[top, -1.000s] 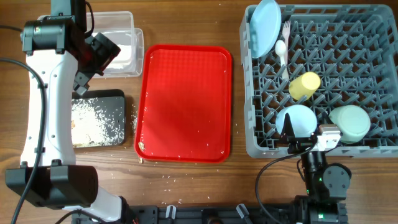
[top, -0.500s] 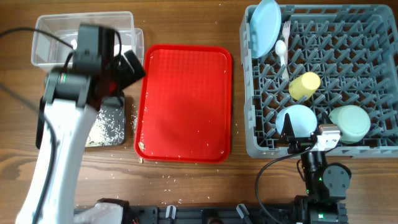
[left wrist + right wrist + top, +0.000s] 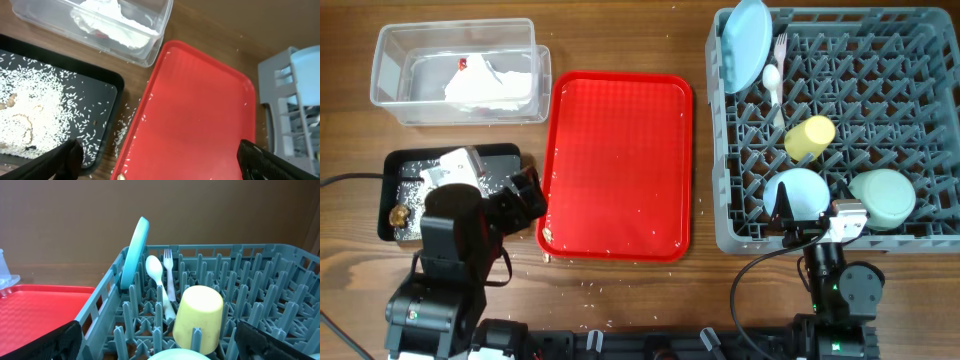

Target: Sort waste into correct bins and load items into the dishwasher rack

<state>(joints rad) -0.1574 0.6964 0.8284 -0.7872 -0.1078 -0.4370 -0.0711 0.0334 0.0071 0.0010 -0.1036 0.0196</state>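
Left claw (image 3: 527,190) back at lower left, spread.
Right claw (image 3: 155,332) spread; napkin (image 3: 490,82) in tub (image 3: 388,62); I judge task complete.

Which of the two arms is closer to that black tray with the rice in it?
Left. The left gripper hangs over the black tray's right end; the right gripper is across the table, at the dishwasher rack's near edge.

Pose: left arm (image 3: 448,245) folded low at near-left, left gripper (image 3: 160,152) spread wide, dark fingertips (image 3: 67,159) only at the bottom corners (wrist view). The right arm (image 3: 838,275) is folded low at near-right, right gripper (image 3: 157,335) equally wide, pointing away from its base.
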